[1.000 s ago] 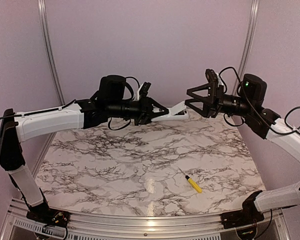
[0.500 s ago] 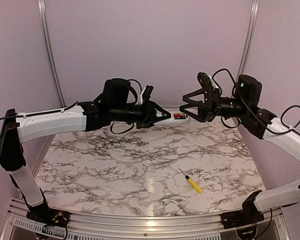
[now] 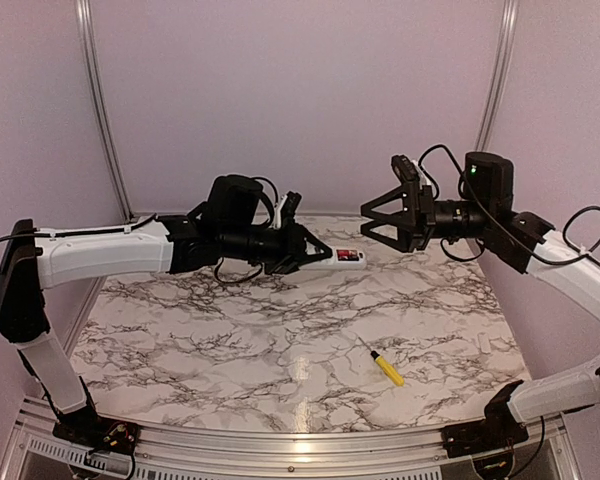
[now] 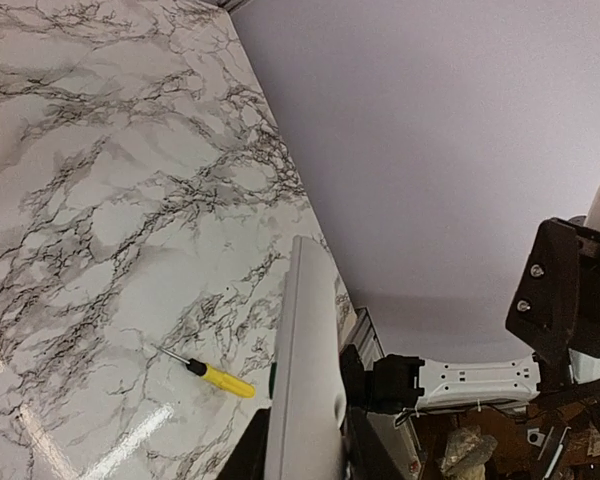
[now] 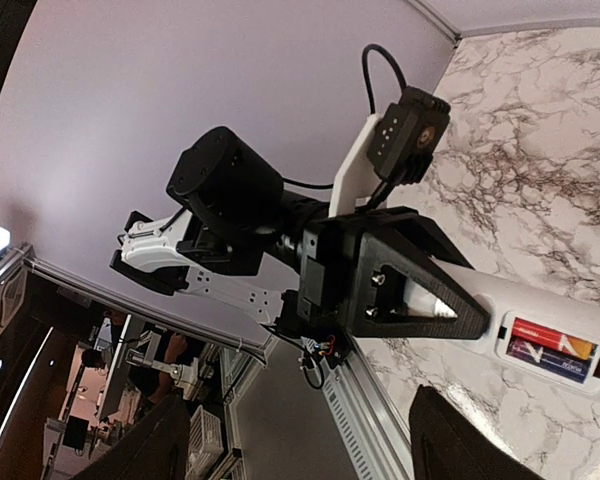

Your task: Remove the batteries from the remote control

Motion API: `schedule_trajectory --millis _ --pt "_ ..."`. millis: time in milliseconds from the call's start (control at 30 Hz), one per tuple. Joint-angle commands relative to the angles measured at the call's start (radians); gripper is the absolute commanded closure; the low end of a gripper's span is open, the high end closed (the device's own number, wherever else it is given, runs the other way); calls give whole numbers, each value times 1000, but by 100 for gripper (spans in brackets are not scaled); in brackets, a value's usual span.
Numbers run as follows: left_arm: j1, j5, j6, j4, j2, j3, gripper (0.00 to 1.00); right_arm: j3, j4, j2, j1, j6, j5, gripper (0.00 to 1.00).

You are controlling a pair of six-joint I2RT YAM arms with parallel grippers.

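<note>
Gripping one end of the remote (image 3: 359, 259), the left gripper (image 3: 316, 252) holds it in the air above the middle part of the worktop (image 3: 230, 330), jaws narrowed onto the white body. The remote's free end sticks out past the fingertips toward the right arm. The right gripper (image 3: 365, 221) hangs just beyond that free end and a little higher, jaws spread wide with nothing between them, and a small gap separates it from the remote. The right wrist view shows the battery recess uncovered near the free end and turned toward that camera, with the batteries (image 5: 548, 347) inside it. Two cells lie there side by side, lengthwise along the remote, the upper one clearly red. From the left wrist view the remote shows only edge-on, as a thin pale strip running up from between the fingers. One screwdriver (image 3: 384, 366) lies flat on the worktop near the right front, well apart from both grippers, its thin shaft pointing toward the far left. By count: one remote, two batteries, one screwdriver.
</note>
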Motion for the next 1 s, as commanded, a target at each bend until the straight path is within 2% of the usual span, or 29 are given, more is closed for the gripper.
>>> schedule_trajectory --millis 0,167,367,667,967 --pt "1 -1 19 -4 -70 -79 100 72 -194 10 -4 -141 77 26" --pt "1 7 5 47 -111 -206 100 86 -330 -1 -6 -225 156 24" --pt "0 27 -19 117 -113 -335 100 51 -403 -24 -6 -262 224 23" --pt "-1 58 -28 200 -39 -424 100 40 -571 -27 -6 -340 399 22" --pt "-2 93 -45 277 23 -473 100 -24 -590 -58 -6 -341 427 22"
